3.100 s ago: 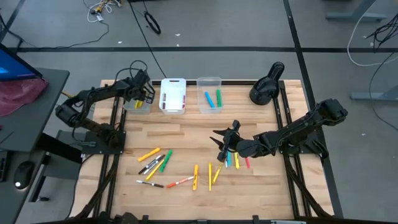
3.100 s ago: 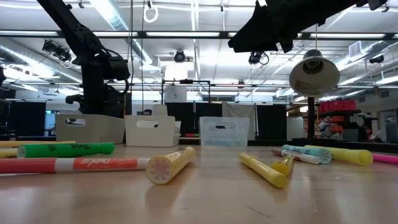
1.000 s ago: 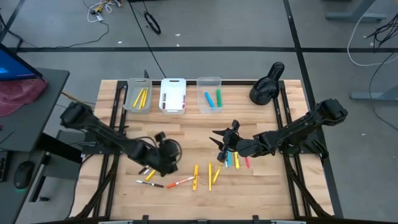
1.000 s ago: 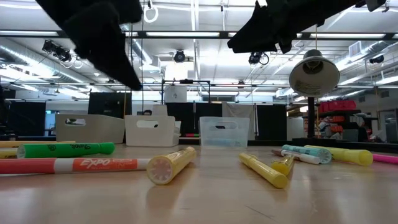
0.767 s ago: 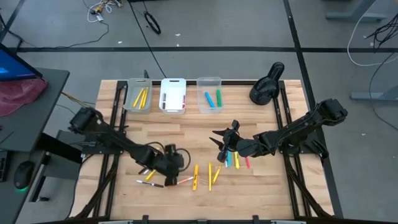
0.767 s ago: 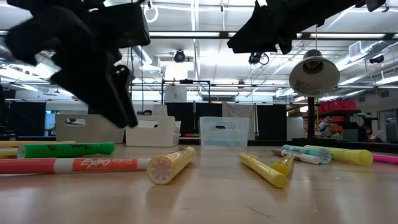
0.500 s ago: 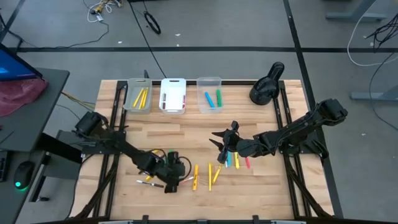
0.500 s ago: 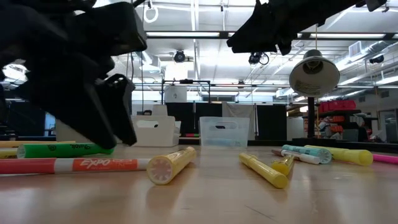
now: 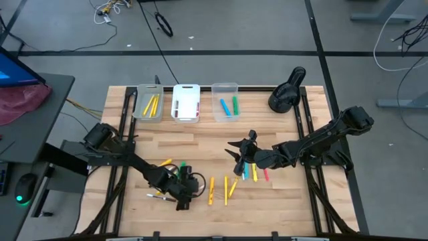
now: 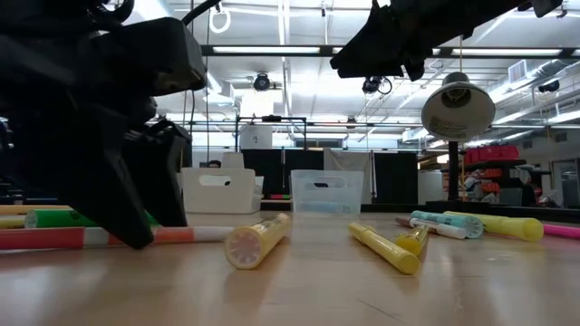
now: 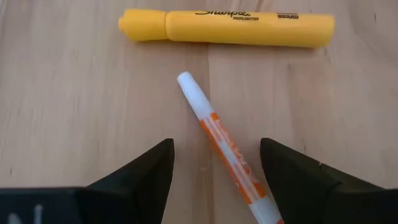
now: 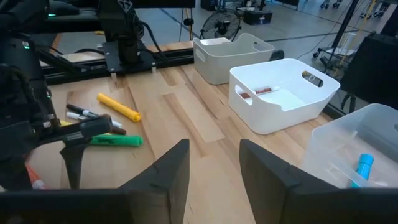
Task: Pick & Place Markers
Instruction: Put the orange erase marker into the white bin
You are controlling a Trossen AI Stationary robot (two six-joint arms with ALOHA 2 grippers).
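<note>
Loose markers lie on the wooden table (image 9: 200,144): yellow ones (image 9: 210,191), a blue, yellow and pink group (image 9: 254,173), and a yellow and green cluster (image 9: 175,169) at the near left. My left gripper (image 9: 184,195) is low over the table and open. Its fingers stand on either side of a white marker with an orange label (image 11: 217,134), which lies flat; I see no touch. A yellow highlighter (image 11: 227,28) lies just beyond it. My right gripper (image 9: 235,152) hangs open above the table's middle, with nothing between its fingers (image 12: 214,146).
Three bins stand along the far edge: a grey one (image 9: 147,104) with yellow markers, a white one (image 9: 186,102), and a clear one (image 9: 225,102) with a blue and a green marker. A black lamp-like object (image 9: 286,90) stands at the far right.
My left gripper has sunk and gone toward the table's near edge and a little to the right. It has tipped further down and now stands low over the orange-and-white marker. My right arm has kept still.
</note>
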